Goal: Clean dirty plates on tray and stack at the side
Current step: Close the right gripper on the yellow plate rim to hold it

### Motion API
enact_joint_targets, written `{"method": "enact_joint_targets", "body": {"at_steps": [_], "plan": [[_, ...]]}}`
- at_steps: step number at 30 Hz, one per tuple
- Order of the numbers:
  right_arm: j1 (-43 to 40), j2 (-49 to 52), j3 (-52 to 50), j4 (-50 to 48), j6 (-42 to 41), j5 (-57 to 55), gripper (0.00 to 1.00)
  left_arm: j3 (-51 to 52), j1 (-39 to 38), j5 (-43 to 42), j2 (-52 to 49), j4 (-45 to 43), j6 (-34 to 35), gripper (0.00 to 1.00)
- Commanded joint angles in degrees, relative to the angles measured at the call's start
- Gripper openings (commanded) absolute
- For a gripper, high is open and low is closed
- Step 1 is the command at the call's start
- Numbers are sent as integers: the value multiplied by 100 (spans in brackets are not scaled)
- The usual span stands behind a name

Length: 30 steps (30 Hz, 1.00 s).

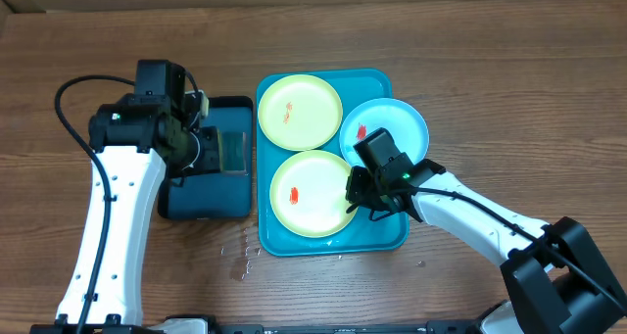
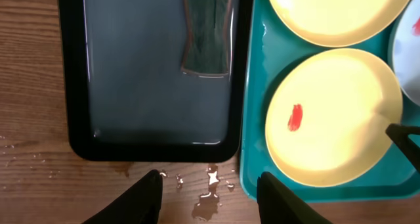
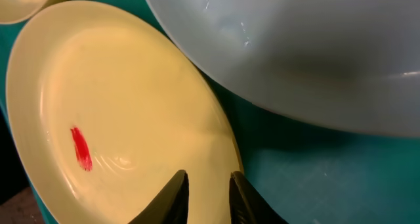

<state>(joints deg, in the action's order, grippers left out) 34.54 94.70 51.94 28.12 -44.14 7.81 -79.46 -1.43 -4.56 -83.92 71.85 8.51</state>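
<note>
1. Wood-grain table [image 1: 490,79] fills the background. On it the teal tray [image 1: 377,234] sits in the middle, with a smaller dark tray [image 1: 206,192] just beside it on the left.
2. All three plates are on the teal tray and none is stacked at the side. The upper yellow plate [image 1: 299,111] lies at the far end and the lower yellow plate [image 1: 309,192] at the near end. The blue plate [image 1: 397,128] sits at the right and hangs out over the tray's rim. Each shows a red smear.
3. The right gripper [image 3: 209,178] is at the lower yellow plate's right edge. Its jaws are narrowed to a slim gap with the rim running between them, one finger over the plate and one over the teal floor. They are not yet clamped on that rim, though the tips are cut off at the frame's bottom.
4. From this claw the plate spreads away to the left, towards the dark tray. Being round, it has no long axis to line up with. The blue plate overhangs close behind the gripper, so I judge a lift needs to clear it.
5. The left gripper [image 2: 210,177] hangs about half open and empty high over the dark tray. The sponge [image 2: 207,30] lies in that tray's far right part, nearer this arm than the right one.
</note>
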Motion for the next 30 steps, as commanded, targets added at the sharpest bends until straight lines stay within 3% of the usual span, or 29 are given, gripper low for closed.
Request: {"method": "enact_joint_targets", "body": {"at_steps": [1,9,14,24,30], "plan": [[-15,79,22,-17,-168,-28,24,223,-11,-85,-42,-166,-98,49],[-15,122,79,125,-109,-291,24,435,-11,-85,-42,-546,-101,49],[-11,74,313,11,111,42,32,437,-11,-83,-42,-549,-103,49],[-22,-9,817,1329,302,-647,39,437,-11,-85,-42,-551,-103,49],[-9,72,640,1416,61,-459,38,437,-11,-85,-42,-551,-103,50]]}}
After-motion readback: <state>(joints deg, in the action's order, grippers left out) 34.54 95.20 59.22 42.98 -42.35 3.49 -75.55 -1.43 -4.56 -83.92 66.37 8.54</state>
